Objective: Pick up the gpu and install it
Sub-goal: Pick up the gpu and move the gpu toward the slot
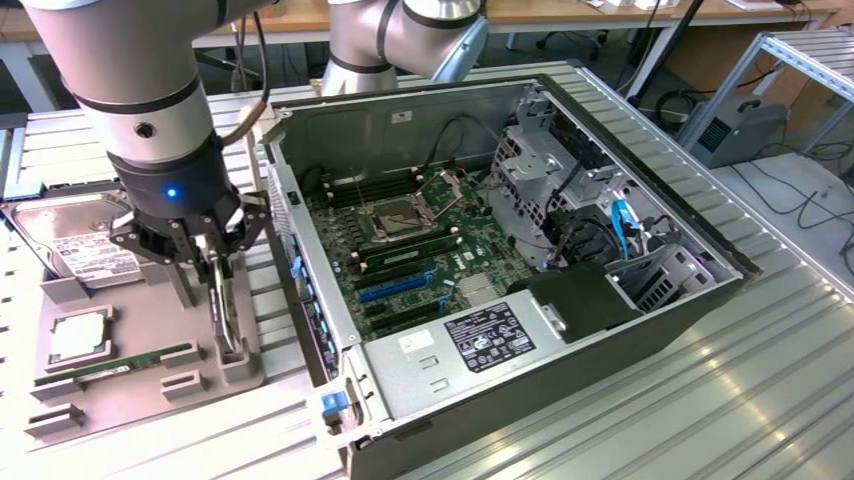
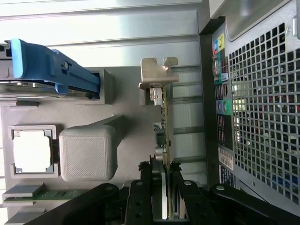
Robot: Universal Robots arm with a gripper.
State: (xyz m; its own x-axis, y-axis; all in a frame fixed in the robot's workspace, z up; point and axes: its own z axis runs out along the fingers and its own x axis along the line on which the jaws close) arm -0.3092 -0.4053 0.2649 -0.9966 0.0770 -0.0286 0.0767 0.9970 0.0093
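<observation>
Here the fingers (image 2: 143, 197) pinch the upright gpu (image 2: 165, 123) squarely between them.

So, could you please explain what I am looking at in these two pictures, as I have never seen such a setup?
Gladly. The grey jointed machine is a robot arm, and the black claw at its end does the grasping. One picture comes from a camera off the arm, looking down on the metal table. The other comes from a camera on the wrist, looking along the claw. On the table lies an open computer case. Beside it a grey tray holds a hard drive, a processor chip and a RAM stick. The gpu stands on edge in that tray, and the claw is closed on it.
</observation>
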